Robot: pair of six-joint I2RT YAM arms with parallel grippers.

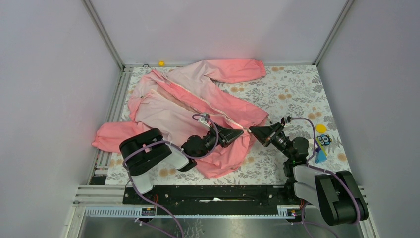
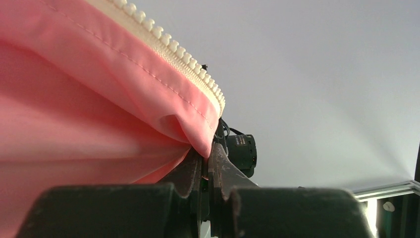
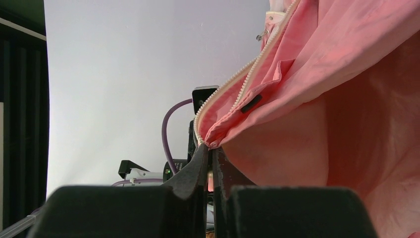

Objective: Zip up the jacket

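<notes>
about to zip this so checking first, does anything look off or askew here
The jacket lies crumpled and slanted, front open, with one sleeve running off the left edge of the mat. The left gripper and right gripper each pinch the hem at the bottom end of the zipper, raised. No tear or spill shows.

The table is covered by a floral-patterned cloth (image 1: 292, 94); a small yellow object (image 1: 161, 63) is seen at its far edge, below the pale back wall (image 1: 218, 25); near the right edge a yellow disc (image 1: 321, 128), a big-eyed cartoon figure (image 1: 324, 140) and a blue piece (image 1: 321, 156) are grouped closely; an aluminium rail (image 1: 114, 106) is run along the left side.
</notes>
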